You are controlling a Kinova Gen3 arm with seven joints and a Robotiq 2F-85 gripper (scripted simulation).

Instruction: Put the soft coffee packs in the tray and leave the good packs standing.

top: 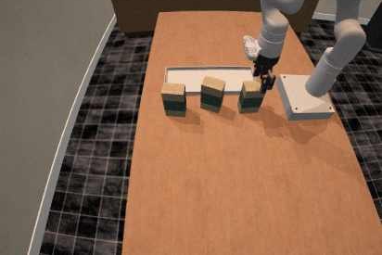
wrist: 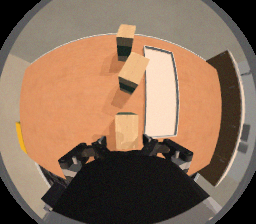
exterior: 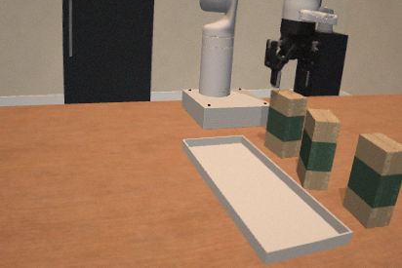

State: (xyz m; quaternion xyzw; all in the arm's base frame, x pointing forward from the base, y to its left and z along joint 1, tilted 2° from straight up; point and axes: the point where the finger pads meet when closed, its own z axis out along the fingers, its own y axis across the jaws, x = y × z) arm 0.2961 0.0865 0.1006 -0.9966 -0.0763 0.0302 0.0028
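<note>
On the wooden bench, seen from the top view, three coffee packs stand upright in a row running from nine o'clock to three o'clock, each tan with a dark green band around its middle. The left pack stands just below the tray's left end. The middle pack is turned slightly out of line with its neighbours and stands at the tray's near edge. The right pack stands at six o'clock from the tray's right end, near the arm's base plate, which lies at three o'clock from it. The long shallow white tray lies at twelve o'clock from the row, with nothing in it.

The gripper hangs over the right pack, pointing down. In the exterior view the gripper is above the pack's top and not touching it, with a gap showing between the black fingers and the tan top of that pack. The fingers stand wide apart and hold nothing. In the wrist view the right pack sits between the two spread fingers, with the middle pack and the far pack lined up toward twelve o'clock and the tray at two o'clock
</note>
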